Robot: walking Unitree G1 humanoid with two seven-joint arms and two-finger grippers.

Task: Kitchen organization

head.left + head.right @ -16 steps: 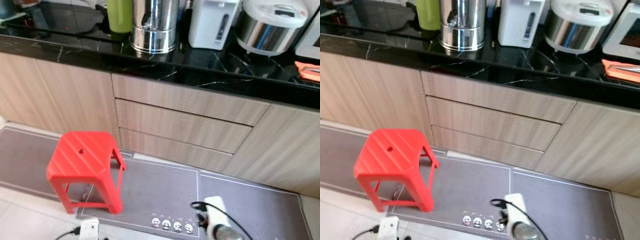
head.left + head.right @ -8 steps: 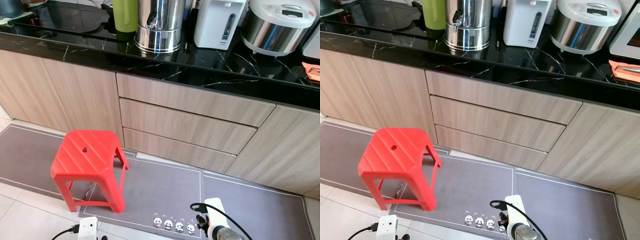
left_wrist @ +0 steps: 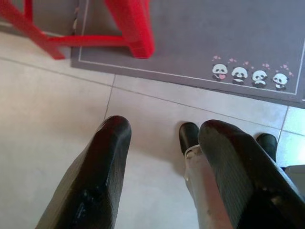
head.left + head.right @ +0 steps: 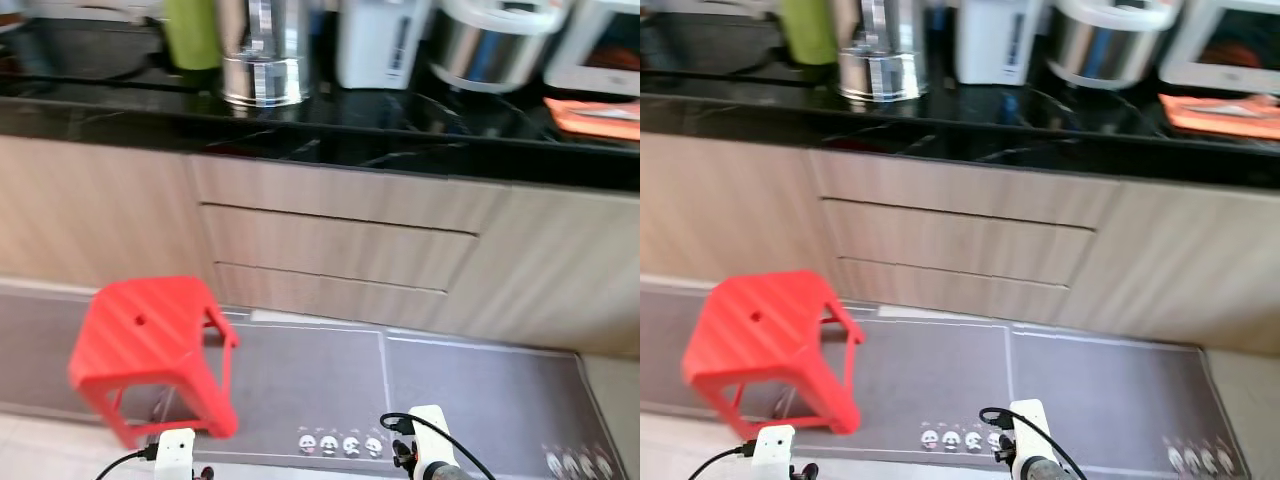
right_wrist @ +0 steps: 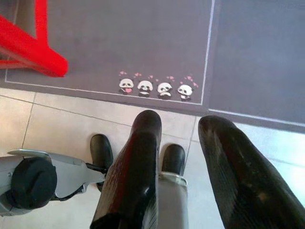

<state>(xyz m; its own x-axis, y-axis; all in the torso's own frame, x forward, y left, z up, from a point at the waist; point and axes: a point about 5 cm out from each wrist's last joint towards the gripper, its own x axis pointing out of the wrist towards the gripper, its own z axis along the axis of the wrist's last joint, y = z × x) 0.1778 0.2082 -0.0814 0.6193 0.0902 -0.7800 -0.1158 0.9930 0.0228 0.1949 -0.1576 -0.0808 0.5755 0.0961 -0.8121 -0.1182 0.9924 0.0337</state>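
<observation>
Along the black marble bench (image 4: 330, 140), running from ten o'clock to two o'clock in the head views, stand a green canister (image 4: 192, 35), a steel urn with a tap (image 4: 262, 55), a white water boiler (image 4: 378, 42), a silver rice cooker (image 4: 487, 45) and a white microwave (image 4: 1228, 45), with an orange item (image 4: 597, 117) lying flat on the bench just before it; the contents of these containers are hidden, and the blur leaves no lettering readable. Below the bench are pale wood cabinet fronts and three drawers (image 4: 335, 250). At eight o'clock a red plastic stool (image 4: 150, 355) stands on a grey floor mat (image 4: 470, 390) printed with small pandas (image 3: 248, 76), the mat lying on pale floor tiles (image 3: 52, 114). Both arms hang idle near the floor: the left claw (image 3: 164, 131) is spread wide with nothing in it, and the right claw (image 5: 178, 126) is likewise parted and holding nothing above the robot's black feet (image 5: 101, 150).
</observation>
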